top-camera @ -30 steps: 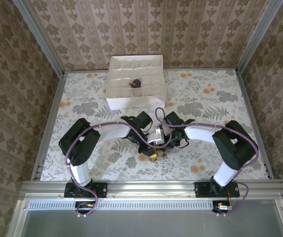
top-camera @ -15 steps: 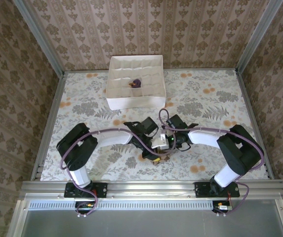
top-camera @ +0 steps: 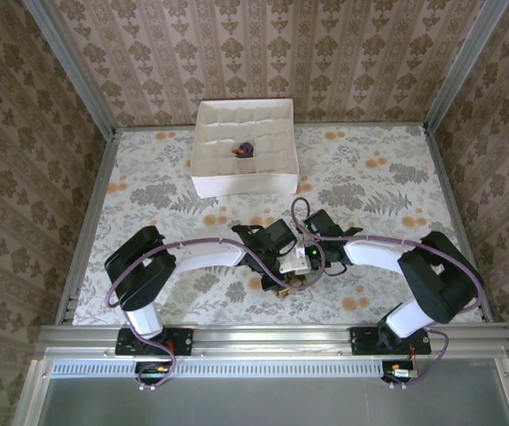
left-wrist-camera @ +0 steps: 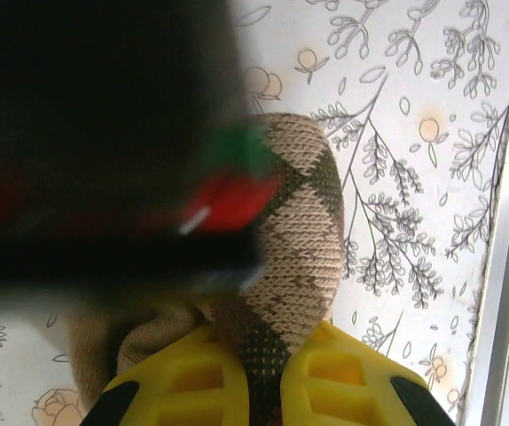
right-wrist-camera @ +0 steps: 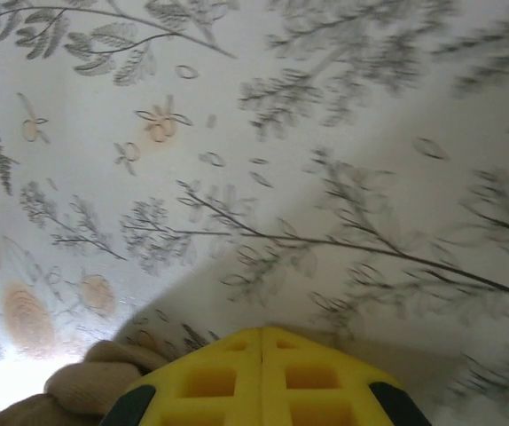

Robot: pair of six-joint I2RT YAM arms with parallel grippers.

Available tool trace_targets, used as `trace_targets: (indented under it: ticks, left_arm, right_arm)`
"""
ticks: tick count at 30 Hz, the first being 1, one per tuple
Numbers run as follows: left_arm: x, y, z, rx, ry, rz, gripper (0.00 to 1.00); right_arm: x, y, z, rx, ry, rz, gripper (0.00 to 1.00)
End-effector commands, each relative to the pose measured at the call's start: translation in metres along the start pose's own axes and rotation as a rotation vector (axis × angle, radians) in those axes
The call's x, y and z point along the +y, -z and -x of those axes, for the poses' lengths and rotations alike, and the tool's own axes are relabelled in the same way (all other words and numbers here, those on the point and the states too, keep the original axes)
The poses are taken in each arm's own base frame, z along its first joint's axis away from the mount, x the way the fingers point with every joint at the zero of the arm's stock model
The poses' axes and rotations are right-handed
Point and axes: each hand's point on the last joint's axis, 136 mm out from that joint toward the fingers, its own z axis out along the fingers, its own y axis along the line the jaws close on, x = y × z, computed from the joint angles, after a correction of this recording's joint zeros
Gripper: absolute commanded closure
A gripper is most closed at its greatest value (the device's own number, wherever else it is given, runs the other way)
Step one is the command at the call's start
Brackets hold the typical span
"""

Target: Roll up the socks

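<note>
Table [top-camera: 387, 191] carries everything: a white divided box [top-camera: 244, 184] sits at the middle of its far edge. In one of the box's middle compartments lies the dark purple sock [top-camera: 246, 149], bundled small, which I judge finished. Both my arms fold in toward the middle of the near edge, because the checked sock [left-wrist-camera: 303, 231] rests on the surface there. My left gripper [left-wrist-camera: 265, 377] is clamped on one end of it, the knit pinched in its jaws, I judge to anchor the fabric while it is wound. My right gripper [right-wrist-camera: 262, 373] is closed on nothing, jaws pressed together just beside the tan folds, likely to serve as a blunt pusher.
</note>
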Motion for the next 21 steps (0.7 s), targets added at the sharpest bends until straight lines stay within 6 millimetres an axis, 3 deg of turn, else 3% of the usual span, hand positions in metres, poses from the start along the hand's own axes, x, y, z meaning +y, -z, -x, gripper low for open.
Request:
trace_targets:
  ticks: [1, 6, 11, 16, 21]
  left_arm:
    - [0.015, -0.021, -0.052, 0.102, 0.233, 0.007, 1.00]
    - [0.026, -0.016, -0.054, 0.015, 0.330, -0.037, 1.00]
    - [0.026, -0.019, -0.054, -0.004, 0.401, -0.098, 1.00]
    - [0.030, -0.018, -0.055, -0.034, 0.452, -0.120, 1.00]
    - [0.033, -0.018, -0.056, -0.069, 0.472, -0.155, 1.00]
  right_arm:
    - [-0.020, 0.025, 0.008, -0.118, -0.005, -0.094, 1.00]
    - [0.007, 0.081, 0.035, -0.324, 0.169, -0.039, 0.88]
    - [0.032, 0.130, 0.036, -0.458, 0.414, 0.005, 0.83]
    - [0.051, 0.150, 0.019, -0.509, 0.666, -0.006, 0.72]
    - [0.063, 0.144, -0.002, -0.439, 0.910, -0.059, 0.63]
